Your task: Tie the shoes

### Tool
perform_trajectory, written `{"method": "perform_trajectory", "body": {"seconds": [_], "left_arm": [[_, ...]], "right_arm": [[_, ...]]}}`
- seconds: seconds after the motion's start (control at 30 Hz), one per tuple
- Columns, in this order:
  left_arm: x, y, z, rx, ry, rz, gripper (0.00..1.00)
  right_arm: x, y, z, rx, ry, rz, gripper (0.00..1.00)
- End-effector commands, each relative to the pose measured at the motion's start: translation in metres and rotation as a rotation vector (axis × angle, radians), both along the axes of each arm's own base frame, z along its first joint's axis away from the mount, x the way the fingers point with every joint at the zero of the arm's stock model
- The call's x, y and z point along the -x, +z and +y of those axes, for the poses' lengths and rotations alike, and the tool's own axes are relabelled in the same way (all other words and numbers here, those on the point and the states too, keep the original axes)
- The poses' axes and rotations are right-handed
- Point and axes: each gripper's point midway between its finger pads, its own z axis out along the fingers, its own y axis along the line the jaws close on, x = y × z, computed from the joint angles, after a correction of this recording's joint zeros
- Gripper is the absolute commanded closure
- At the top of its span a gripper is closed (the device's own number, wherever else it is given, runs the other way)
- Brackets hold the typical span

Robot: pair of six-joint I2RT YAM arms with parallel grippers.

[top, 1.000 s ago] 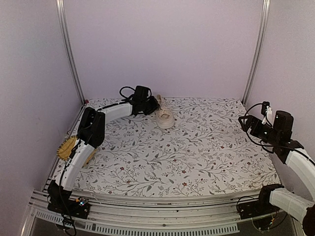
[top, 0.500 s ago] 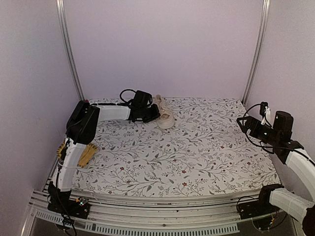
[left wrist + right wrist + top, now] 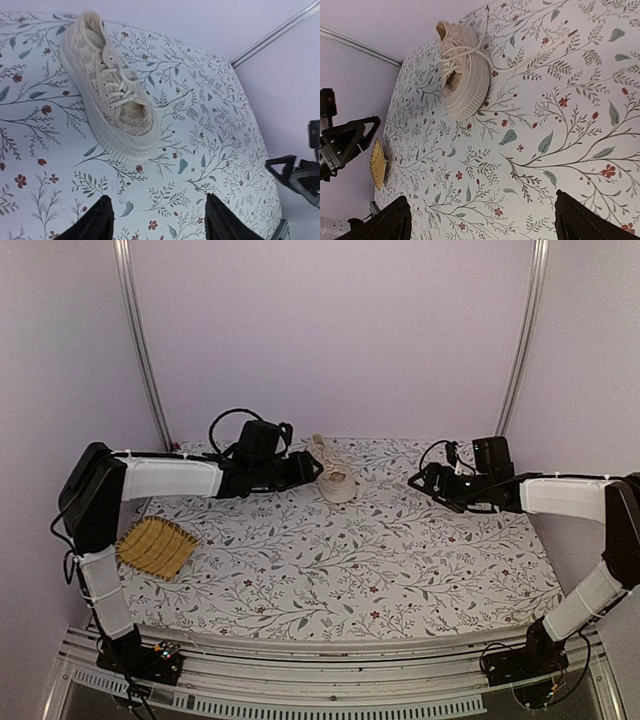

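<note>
The cream shoe (image 3: 334,478) lies on the floral tablecloth at the back, toe toward the front. Its laces (image 3: 535,53) are loose, and one end trails out across the cloth to the right. My left gripper (image 3: 312,468) hovers just left of the shoe. In the left wrist view its jaws (image 3: 157,198) stand wide apart over bare cloth, short of the shoe's toe (image 3: 131,140). My right gripper (image 3: 420,480) is to the right of the shoe, a good gap away. It is open too, with nothing between its fingers (image 3: 482,197), and the shoe (image 3: 465,75) lies well ahead of it.
A flat yellow woven mat (image 3: 157,546) lies near the left edge of the table. Pale walls and metal corner posts (image 3: 140,340) enclose the back and sides. The left arm's white forearm (image 3: 170,478) stretches across the back left.
My left gripper has opened and sits slightly back from the shoe, its arm swung outward off the mat. The right arm has reached in from the right edge toward the shoe.
</note>
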Motion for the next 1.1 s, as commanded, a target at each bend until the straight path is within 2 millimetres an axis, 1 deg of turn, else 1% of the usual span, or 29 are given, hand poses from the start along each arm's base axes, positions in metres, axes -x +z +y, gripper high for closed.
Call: {"method": "perform_trajectory", "body": {"seconds": [0.0,0.1,0.2,0.23,0.27,0.33,0.4,0.43,0.57,0.63,0.7,0.77,0.83,0.9,0.93,0.97,1.0,1.07], "left_arm": [[0.004,0.029,0.055,-0.039,0.096,-0.091,0.31],[0.019,0.022,0.094,-0.055,0.153,-0.072,0.24],[0.033,0.016,0.128,-0.058,0.215,-0.06,0.2],[0.037,0.015,0.137,-0.058,0.233,-0.059,0.2],[0.043,0.019,0.146,-0.051,0.249,-0.065,0.19],[0.052,0.013,0.159,-0.051,0.273,-0.057,0.18],[0.061,0.014,0.17,-0.046,0.29,-0.059,0.18],[0.065,0.013,0.175,-0.049,0.3,-0.059,0.18],[0.076,0.019,0.191,-0.051,0.336,-0.073,0.17],[0.08,0.023,0.197,-0.053,0.352,-0.081,0.17],[0.083,0.029,0.203,-0.053,0.368,-0.096,0.17],[0.087,0.034,0.207,-0.045,0.378,-0.109,0.17],[0.09,0.039,0.21,-0.036,0.383,-0.121,0.16],[0.092,0.045,0.213,-0.033,0.388,-0.135,0.16],[0.093,0.048,0.215,-0.034,0.393,-0.14,0.16],[0.095,0.05,0.217,-0.034,0.398,-0.145,0.16],[0.097,0.054,0.22,-0.033,0.406,-0.153,0.16],[0.101,0.06,0.224,-0.024,0.415,-0.17,0.16]], "right_arm": [[-0.028,-0.008,0.048,-0.144,0.034,0.109,0.0],[-0.042,-0.02,0.076,-0.242,0.052,0.195,0.02],[-0.055,-0.035,0.1,-0.294,0.045,0.281,0.03],[-0.056,-0.044,0.108,-0.31,0.05,0.318,0.03],[-0.061,-0.044,0.118,-0.332,0.063,0.331,0.03],[-0.067,-0.053,0.131,-0.379,0.058,0.386,0.06],[-0.073,-0.06,0.142,-0.407,0.033,0.428,0.07],[-0.078,-0.06,0.147,-0.424,0.011,0.445,0.07],[-0.09,-0.076,0.159,-0.484,-0.089,0.53,0.07],[-0.097,-0.082,0.159,-0.511,-0.171,0.568,0.07],[-0.104,-0.081,0.161,-0.513,-0.223,0.567,0.07],[-0.106,-0.082,0.166,-0.527,-0.257,0.593,0.07],[-0.103,-0.089,0.177,-0.548,-0.29,0.642,0.07],[-0.104,-0.101,0.186,-0.558,-0.331,0.69,0.1],[-0.107,-0.104,0.188,-0.556,-0.346,0.695,0.11],[-0.107,-0.12,0.188,-0.532,-0.374,0.711,0.11],[-0.106,-0.13,0.188,-0.519,-0.398,0.723,0.12],[-0.106,-0.137,0.188,-0.513,-0.438,0.725,0.13]]}}
